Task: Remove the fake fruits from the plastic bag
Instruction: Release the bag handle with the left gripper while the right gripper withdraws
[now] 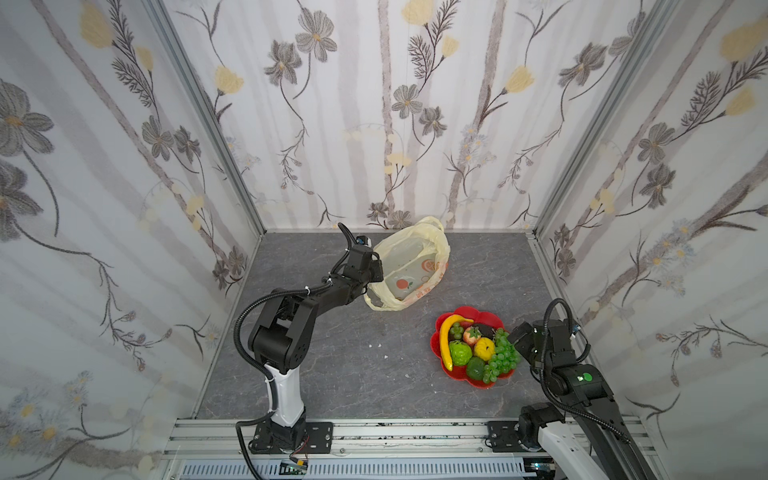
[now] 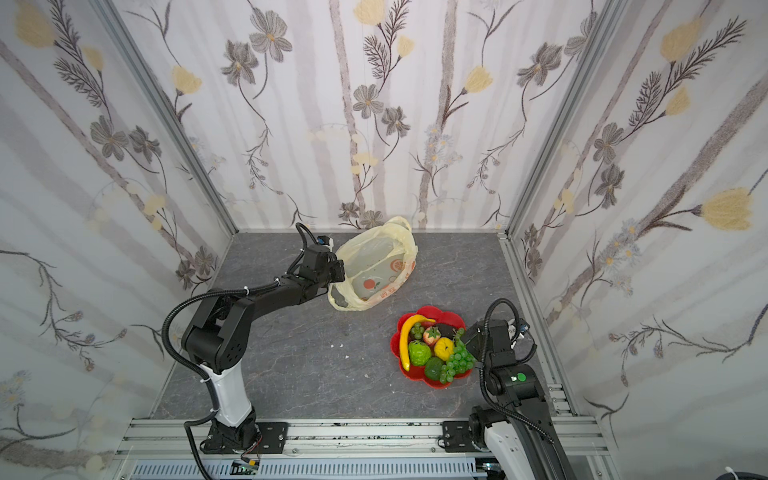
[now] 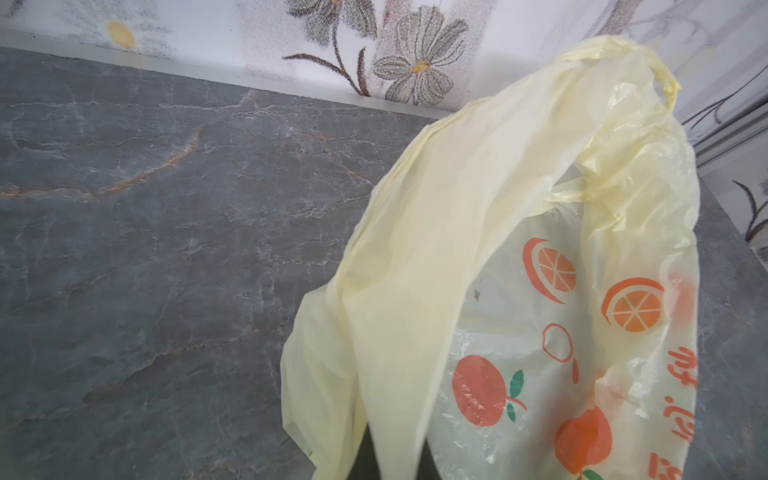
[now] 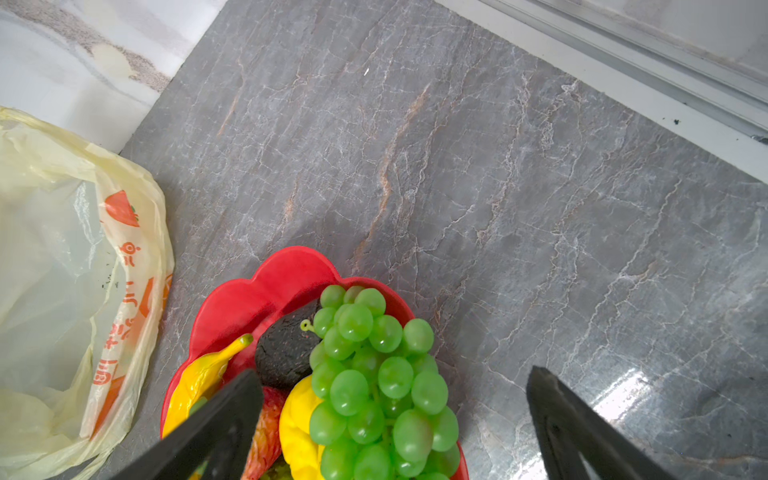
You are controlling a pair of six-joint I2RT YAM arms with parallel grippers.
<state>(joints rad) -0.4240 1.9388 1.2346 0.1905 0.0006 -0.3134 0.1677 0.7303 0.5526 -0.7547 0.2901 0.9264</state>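
The pale-yellow plastic bag [image 1: 409, 266] [image 2: 374, 262] stands open at the back of the table, and no fruit shows inside it. My left gripper [image 1: 376, 268] [image 3: 392, 465] is shut on its near rim, holding that rim up. The fake fruits lie heaped on a red flower-shaped plate [image 1: 449, 318]: banana [image 1: 445, 340], strawberry [image 1: 471, 336], orange [image 1: 484, 348], custard apple [image 1: 460, 353], avocado [image 1: 475, 368] and grape bunch [image 1: 500, 357] [image 4: 374, 374]. My right gripper [image 1: 515, 336] [image 4: 395, 374] hangs open just over the plate's right edge, above the grapes and holding nothing.
Flower-patterned walls close in the grey marble table [image 1: 332, 374] on three sides. A few white crumbs [image 1: 376, 345] lie left of the plate. An aluminium rail [image 1: 374, 432] with both arm bases runs along the front edge.
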